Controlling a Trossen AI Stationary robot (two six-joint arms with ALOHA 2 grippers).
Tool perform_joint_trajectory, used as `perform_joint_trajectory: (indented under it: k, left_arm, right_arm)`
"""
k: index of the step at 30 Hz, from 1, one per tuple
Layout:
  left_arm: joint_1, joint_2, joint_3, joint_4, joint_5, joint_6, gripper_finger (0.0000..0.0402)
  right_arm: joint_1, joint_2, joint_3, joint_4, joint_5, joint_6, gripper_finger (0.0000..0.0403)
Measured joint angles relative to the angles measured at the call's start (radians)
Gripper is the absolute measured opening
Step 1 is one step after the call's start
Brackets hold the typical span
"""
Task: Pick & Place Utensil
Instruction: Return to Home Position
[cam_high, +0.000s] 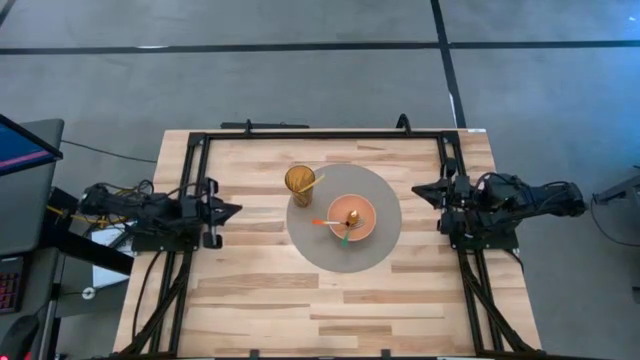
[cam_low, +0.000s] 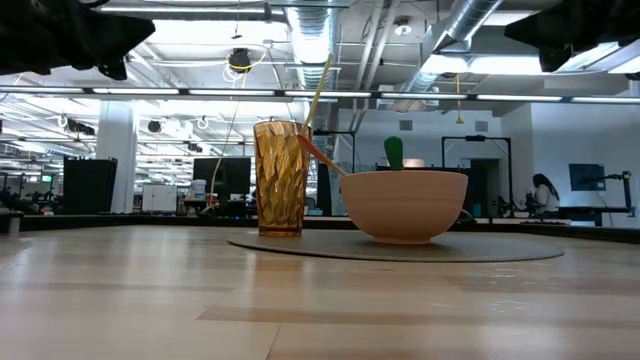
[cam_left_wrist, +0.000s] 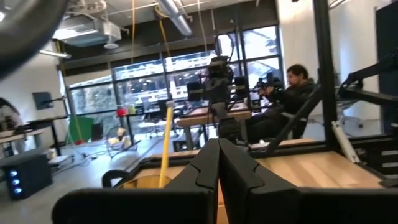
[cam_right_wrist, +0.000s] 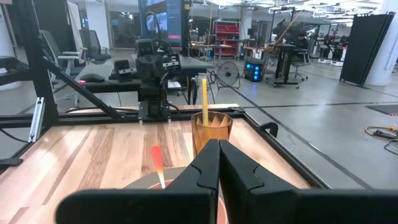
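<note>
High view: the worktop (cam_high: 260, 290) carries a grey round mat (cam_high: 385, 245) a little toward its right edge. A light pink bowl (cam_high: 364, 224) sits about at the mat's middle. The orange-handled fork (cam_high: 325, 222) lies in it with its handle over the rim toward the left edge. The green-handled spoon (cam_high: 344, 238) also lies in the bowl, its handle pointing away from the cup. The brown cup (cam_high: 300, 181) stands upright on the mat, near the bowl but apart from it, on the side toward the left edge. The yellow straw (cam_high: 311, 185) leans inside it. The left tool (cam_high: 232, 210) hangs by the left edge and the right tool (cam_high: 420, 190) by the right edge, both well apart from the mat. Each wrist view shows its fingers (cam_left_wrist: 205, 171) (cam_right_wrist: 205, 171) pressed together with no gap, holding nothing.
</note>
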Motion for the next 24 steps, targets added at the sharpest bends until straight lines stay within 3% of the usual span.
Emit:
perform_joint_trajectory:
  k: [24]
  left_arm:
    - [0.039,0.018,0.000,0.008,-0.041,-0.002,0.0017]
  right_arm:
    - [0.000,0.000,0.000,0.000,0.000,0.000,0.0000]
